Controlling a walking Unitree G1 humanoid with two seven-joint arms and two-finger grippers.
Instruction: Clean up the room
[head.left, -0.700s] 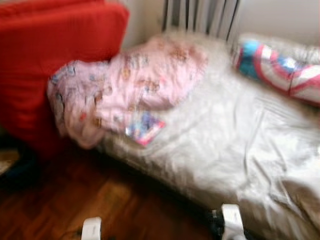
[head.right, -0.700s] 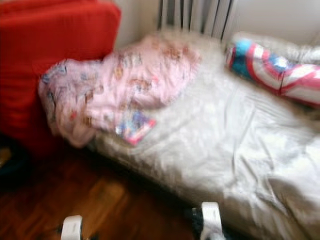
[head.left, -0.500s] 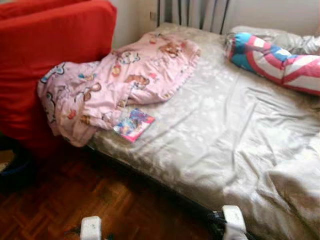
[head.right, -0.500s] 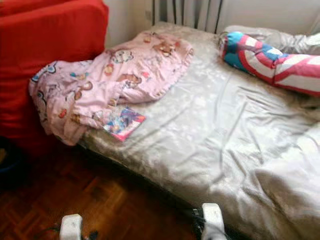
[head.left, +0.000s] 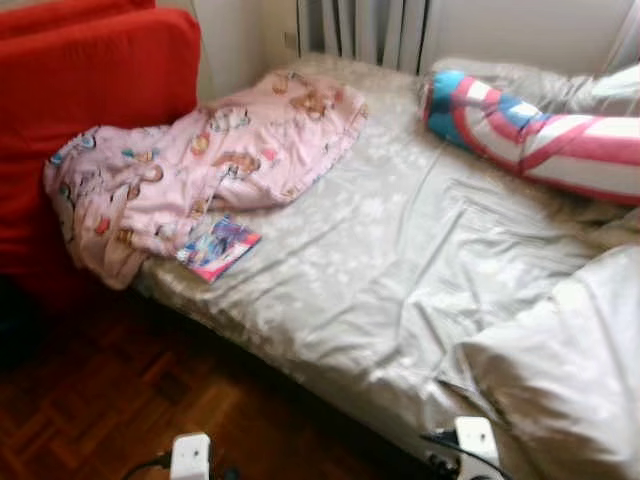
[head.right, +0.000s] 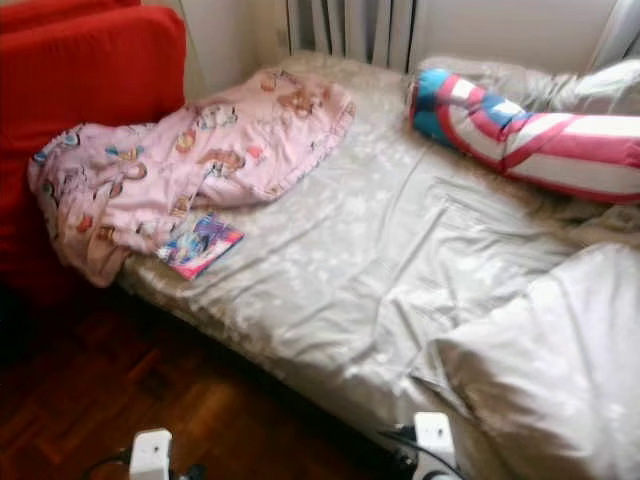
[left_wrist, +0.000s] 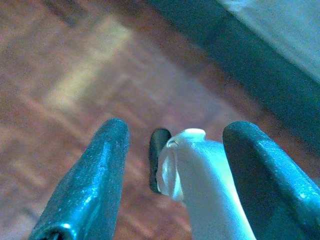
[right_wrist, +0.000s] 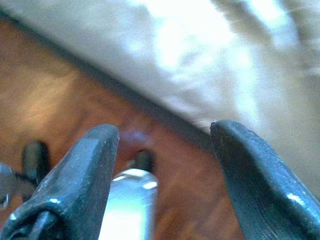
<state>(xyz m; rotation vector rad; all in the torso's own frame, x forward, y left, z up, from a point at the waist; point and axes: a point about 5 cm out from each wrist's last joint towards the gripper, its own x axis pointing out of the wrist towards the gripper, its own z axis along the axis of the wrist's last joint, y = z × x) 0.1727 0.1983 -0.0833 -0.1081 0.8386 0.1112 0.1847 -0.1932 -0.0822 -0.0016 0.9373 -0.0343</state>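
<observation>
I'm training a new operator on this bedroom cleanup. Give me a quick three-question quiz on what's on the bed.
1. True or false: the pink blanket hangs over the bed's edge by the red sofa.
2. What lies just beside the blanket on the sheet?
3. The striped cushion is: A) on the floor B) at the bed's far right C) on the sofa.

Key: 1 true; 2 a colourful booklet; 3 B.

Sheeny grey cloth bedsheet (head.left: 420, 250), glossy wooden parquet floor (head.left: 90, 420), matt red sofa (head.left: 90, 90).
</observation>
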